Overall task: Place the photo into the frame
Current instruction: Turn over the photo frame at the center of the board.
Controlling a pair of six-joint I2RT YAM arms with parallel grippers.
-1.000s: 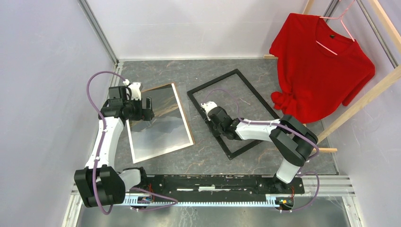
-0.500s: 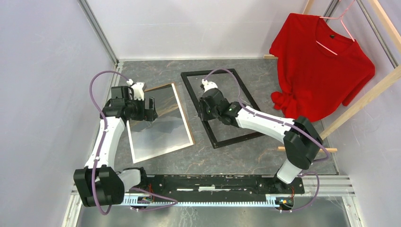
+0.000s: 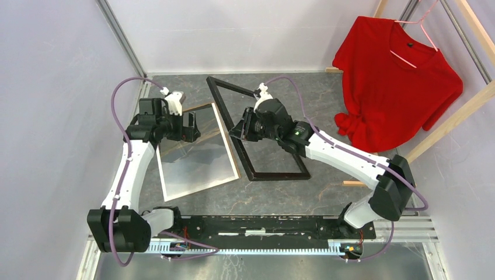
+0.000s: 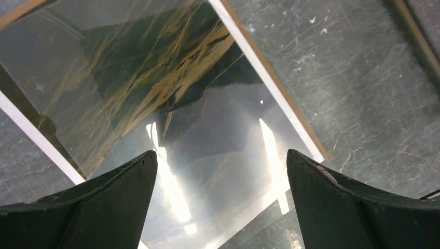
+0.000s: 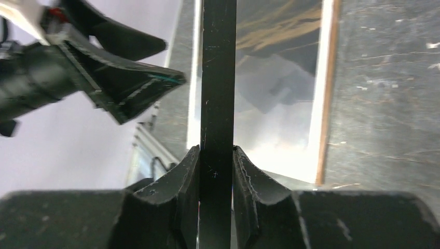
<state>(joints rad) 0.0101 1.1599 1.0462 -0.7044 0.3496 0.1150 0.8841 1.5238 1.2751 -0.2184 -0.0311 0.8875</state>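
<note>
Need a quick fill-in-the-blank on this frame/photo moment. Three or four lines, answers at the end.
1. The right hand is clamped on a rail of the frame, whose front face is ___.
2. The left hand hangs over the photo with its jaws ___.
3. The hanging shirt is ___.
4. In the top view, the photo lies to the ___ of the frame.

Missing words: black; open; red; left.

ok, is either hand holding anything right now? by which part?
Right hand is shut on the frame, pinching the long rail nearest the photo, about midway along. Left hand is open above the photo, holding nothing.
</note>
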